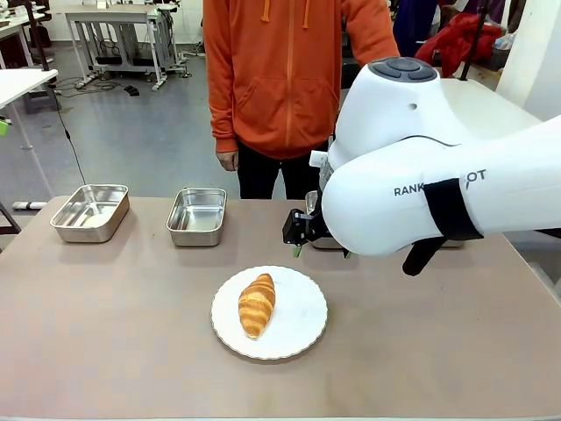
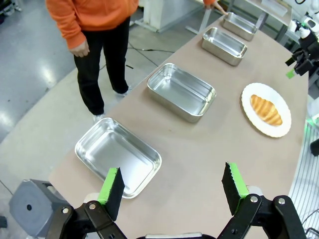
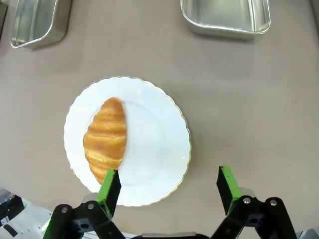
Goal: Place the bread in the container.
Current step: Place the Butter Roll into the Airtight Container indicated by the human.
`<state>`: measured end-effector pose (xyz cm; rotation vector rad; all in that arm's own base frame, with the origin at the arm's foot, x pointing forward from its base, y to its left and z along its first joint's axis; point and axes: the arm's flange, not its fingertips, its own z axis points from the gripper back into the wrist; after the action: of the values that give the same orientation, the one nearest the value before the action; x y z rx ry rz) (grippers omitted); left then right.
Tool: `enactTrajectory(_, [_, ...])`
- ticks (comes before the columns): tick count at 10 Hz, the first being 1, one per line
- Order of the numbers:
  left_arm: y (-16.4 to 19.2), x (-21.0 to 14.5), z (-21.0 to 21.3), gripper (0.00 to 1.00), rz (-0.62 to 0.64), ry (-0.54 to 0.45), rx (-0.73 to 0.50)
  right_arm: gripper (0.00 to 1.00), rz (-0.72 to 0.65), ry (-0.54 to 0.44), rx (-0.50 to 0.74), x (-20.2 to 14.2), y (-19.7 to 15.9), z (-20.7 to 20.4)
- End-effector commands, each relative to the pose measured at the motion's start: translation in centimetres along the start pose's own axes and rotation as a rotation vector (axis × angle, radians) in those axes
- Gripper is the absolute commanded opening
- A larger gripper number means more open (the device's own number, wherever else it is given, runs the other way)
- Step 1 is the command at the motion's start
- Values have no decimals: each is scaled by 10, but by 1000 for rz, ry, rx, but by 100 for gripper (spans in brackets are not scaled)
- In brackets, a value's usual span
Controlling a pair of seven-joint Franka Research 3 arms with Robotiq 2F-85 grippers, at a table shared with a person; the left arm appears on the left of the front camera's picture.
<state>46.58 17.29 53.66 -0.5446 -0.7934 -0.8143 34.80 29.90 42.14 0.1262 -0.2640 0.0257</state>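
Note:
The golden-brown croissant lies on the left half of a round white plate in the middle of the table. My right gripper hangs open above the plate's edge, the croissant lying by its left pad with nothing between the pads. In the front view the right gripper sits just behind the plate. Steel pans stand in a row along the far edge. My left gripper is open and empty, high over the table's end near the closest pan.
A person in an orange hoodie stands at the far side, one hand near the farthest pan. The bulky right arm hides part of the pan row. Bare tabletop surrounds the plate.

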Motion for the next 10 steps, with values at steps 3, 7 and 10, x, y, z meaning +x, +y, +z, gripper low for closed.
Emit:
enactTrajectory(3, [-1,1,1,100,-2,-9,-2,100,-19,-28,9,1,20,-9])
enactTrajectory(7, [-1,1,1,100,-2,-9,-2,100,-103,1,27,-3,70,-49])
enactTrajectory(10, [-1,1,1,100,-2,-9,-2,100,-128,50,-1,-9,99,-76])
